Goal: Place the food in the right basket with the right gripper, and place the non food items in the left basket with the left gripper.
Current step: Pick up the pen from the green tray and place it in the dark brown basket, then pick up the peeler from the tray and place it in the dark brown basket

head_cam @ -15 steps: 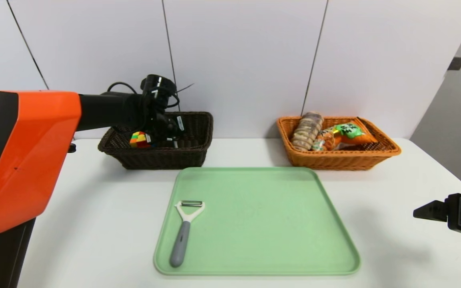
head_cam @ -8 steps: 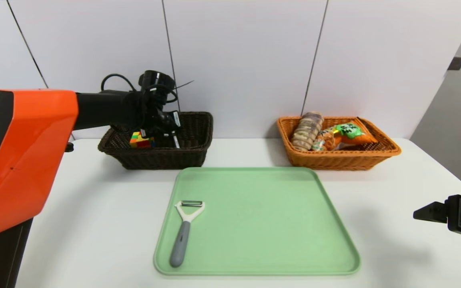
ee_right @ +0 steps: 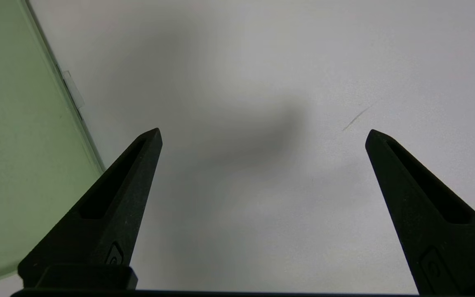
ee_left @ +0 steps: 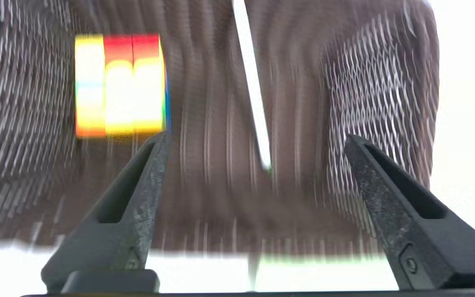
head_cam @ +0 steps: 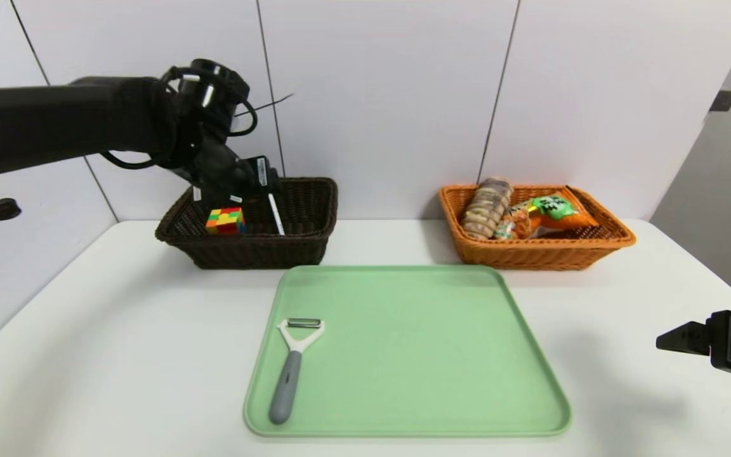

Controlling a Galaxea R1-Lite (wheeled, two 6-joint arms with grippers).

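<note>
Left gripper [ee_left: 254, 142], jaws spread and holding nothing, hangs above the dark brown left basket [head_cam: 302, 244] at the worktop's far left, where the puzzle cube [head_cam: 225, 220] and white pen [head_cam: 275, 214] lie. Nearer, the peeler [head_cam: 291, 365] rests on the green tray [head_cam: 467, 355]. Bread loaf [head_cam: 486, 206] and snack bag [head_cam: 546, 216] sit in the orange-tan right basket [head_cam: 530, 251]; right gripper [ee_right: 262, 136] waits wide apart over the right edge.

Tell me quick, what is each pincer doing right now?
Left pincer: open, empty, above the dark basket with the pen lying inside.
Right pincer: open, empty, over the table.
</note>
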